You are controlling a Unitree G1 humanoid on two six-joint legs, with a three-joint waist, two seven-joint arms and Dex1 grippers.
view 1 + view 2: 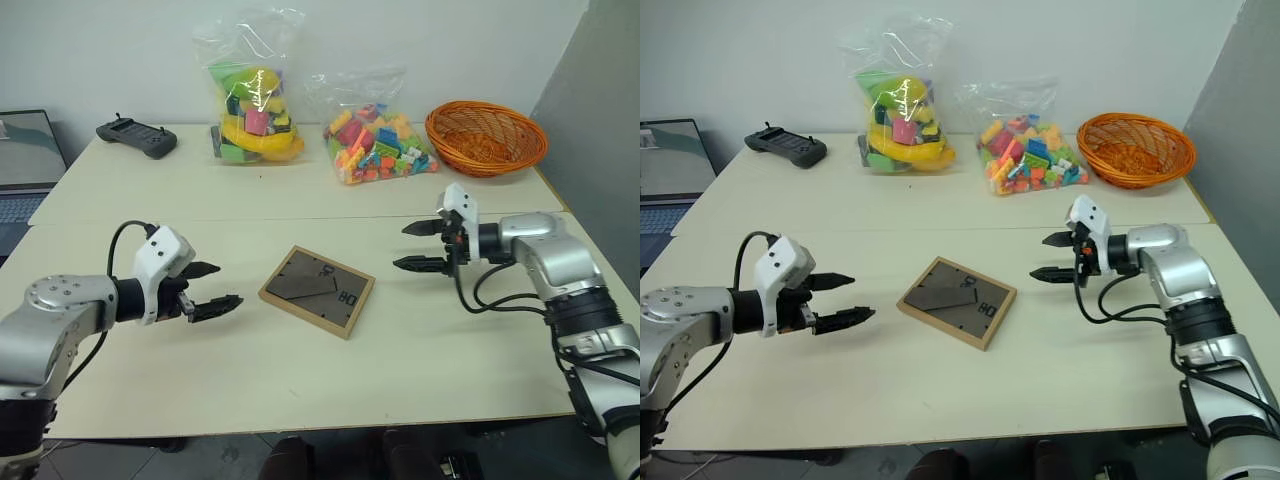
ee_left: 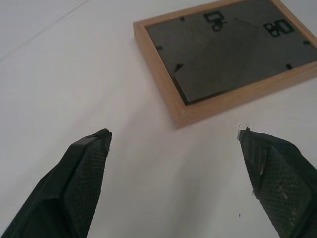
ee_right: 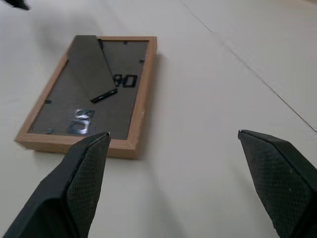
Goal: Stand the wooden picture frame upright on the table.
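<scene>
Wooden picture frame [image 1: 317, 290] lay face-down on table [image 1: 300, 390], untouched. L gripper [image 1: 210, 290] & R gripper [image 1: 422, 246] flanked it, jaws wide, empty. Approach step; next prob needs edge grab + lift.

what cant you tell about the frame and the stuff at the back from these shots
- Small light-wood picture frame: lies back panel up, so its front picture is hidden against the pale cream table.
- Grey laptop: cut off by the head view's left edge.
- Clear bag of colourful blocks: single pieces too small to tell apart.
- Left wrist view: frame's far corner cut off by the edge.
</scene>
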